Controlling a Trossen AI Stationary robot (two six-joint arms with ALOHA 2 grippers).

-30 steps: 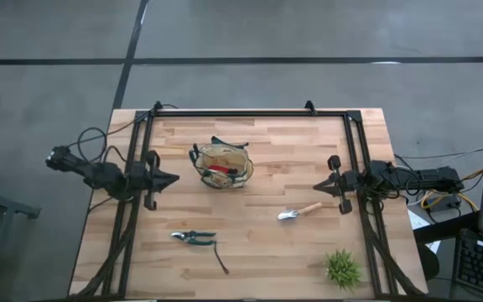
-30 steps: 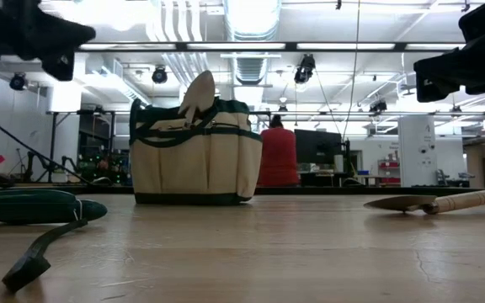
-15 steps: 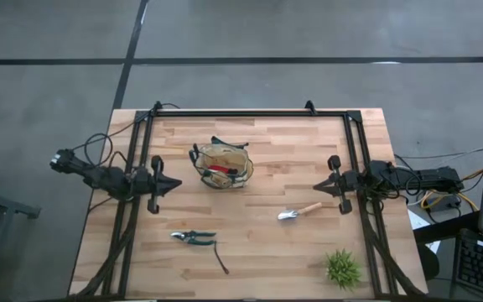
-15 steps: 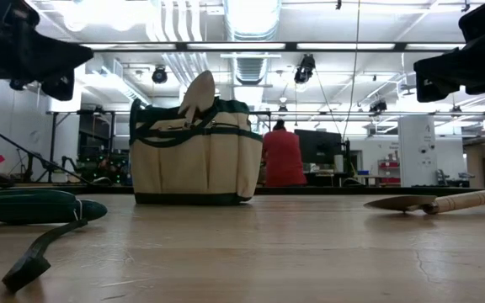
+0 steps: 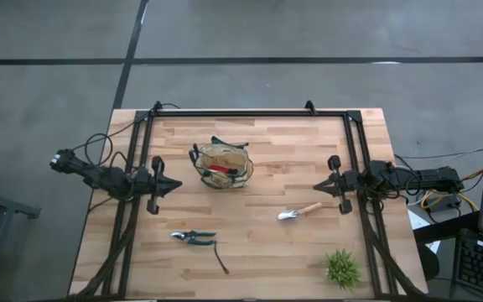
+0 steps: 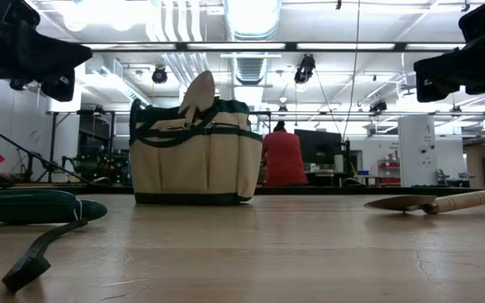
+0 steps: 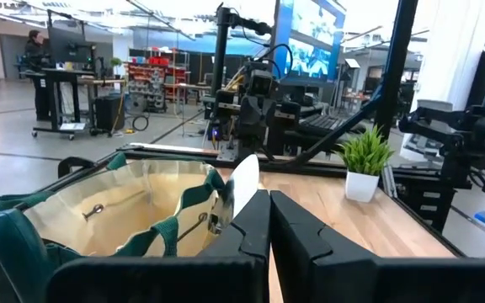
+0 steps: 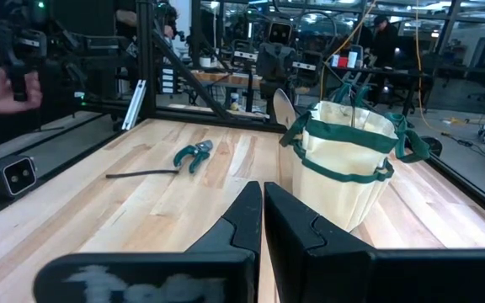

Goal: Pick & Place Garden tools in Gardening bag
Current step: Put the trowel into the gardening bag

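Observation:
The tan gardening bag [image 5: 220, 165] with green trim stands upright on its base at the table's far middle. A red item [image 5: 218, 170] lies inside it, and a trowel's pale blade [image 6: 199, 93] sticks up out of its top. A second trowel [image 5: 298, 211] with a wooden handle lies flat at the middle right. Green-handled pruners [image 5: 193, 237] lie flat at the near left, with a dark strap [image 5: 220, 260] beside them. My left gripper [image 5: 177, 184] hovers left of the bag, shut and empty. My right gripper [image 5: 314, 187] hovers above the table right of the bag, shut and empty.
A green spiky plant [image 5: 342, 268] in a white pot stands at the near right corner. Black frame rails [image 5: 250, 113] run along the table's far, left and right sides. Bare wood lies between the bag and the trowel. A person in red [image 6: 281, 156] stands in the room beyond.
My left gripper has dropped a little and shifted slightly toward the table's near edge, then held still. Its fingers stay shut. The bag and the tools have not moved.

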